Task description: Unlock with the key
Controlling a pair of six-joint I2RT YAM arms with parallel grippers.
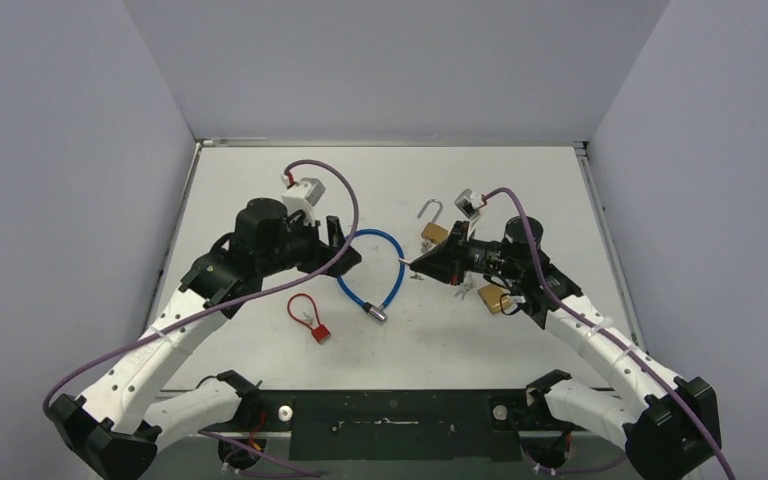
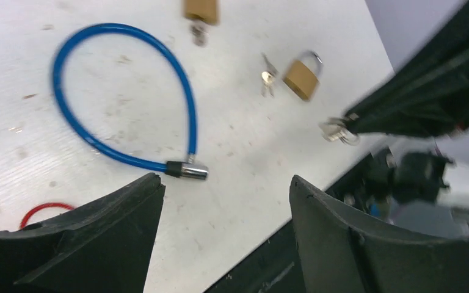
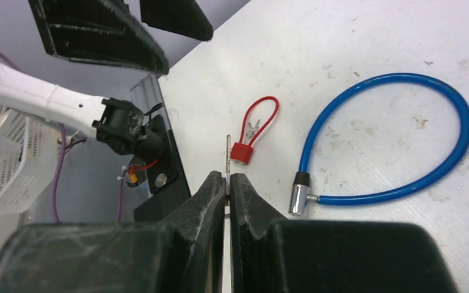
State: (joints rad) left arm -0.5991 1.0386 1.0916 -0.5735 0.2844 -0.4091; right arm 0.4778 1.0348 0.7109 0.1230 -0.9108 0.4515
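Nearest, red padlock: A small red padlock (image 3: 242, 152) with a thin red loop lies on the white table (image 1: 260, 190), closest to my bases.
Cable lock: The blue cable lock (image 3: 465, 125) lies in a closed loop just beyond it. Its metal barrel (image 3: 299, 195) points toward the near edge.
Closed brass padlock: One brass padlock (image 2: 299, 79) sits under my right forearm with its shackle down, and a loose pair of keys (image 2: 267, 76) is just beside it.
Right claw: My right claw (image 3: 228, 180) is clenched on the key (image 3: 228, 155). The blade sticks out past my fingertips, above the table, touching no lock.
Left claw: My left claw (image 1: 345, 243) is released and holds nothing. It hangs over the left side of the blue loop, facing my right claw.
Farthest, open brass padlock: A second brass padlock (image 1: 435, 233) lies past my right claw, its shackle swung up and out.
Done so far: The key is in my grip and off the table, an early step by my reckoning.
Left to do: The key is in no keyhole, so lining up, inserting and turning all remain. The cable barrel looks the likeliest target, though I cannot tell which lock this key fits.
Writing: No brand, label or lettering is legible on any lock or key.
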